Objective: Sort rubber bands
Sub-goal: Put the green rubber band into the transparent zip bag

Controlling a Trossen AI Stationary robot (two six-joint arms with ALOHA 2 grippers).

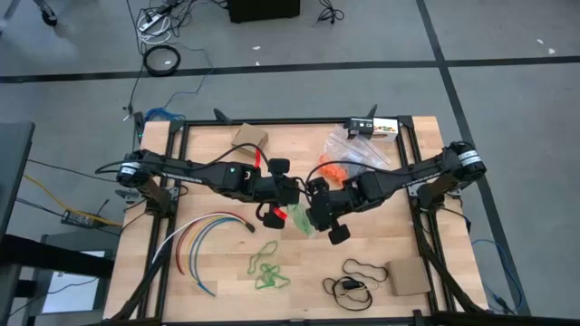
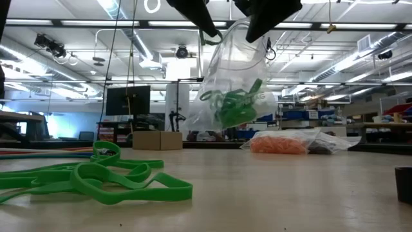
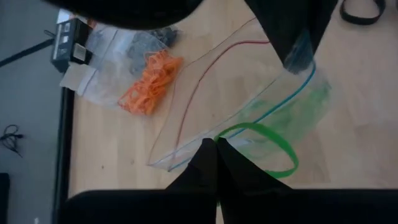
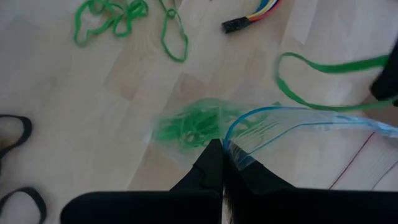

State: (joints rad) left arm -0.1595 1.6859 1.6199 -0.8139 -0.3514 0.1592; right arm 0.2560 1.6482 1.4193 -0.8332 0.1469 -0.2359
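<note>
The right pincer (image 4: 222,148) pinches the clear bag's (image 4: 298,118) blue rim; green rubber bands (image 4: 193,127) sit inside; more green bands (image 4: 112,15) lie on the desk (image 4: 74,112).

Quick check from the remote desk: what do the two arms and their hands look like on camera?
Both arms are dark, jointed links. The left arm has a silver-ringed shoulder joint and a small green light near its wrist. The right arm has a matching silver-ringed joint. The left hand and right hand each end in two black tapering fingers.

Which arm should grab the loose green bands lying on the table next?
Probably left: the left tool is the one handling the green bands, while the right tool can hold the bag up.
</note>
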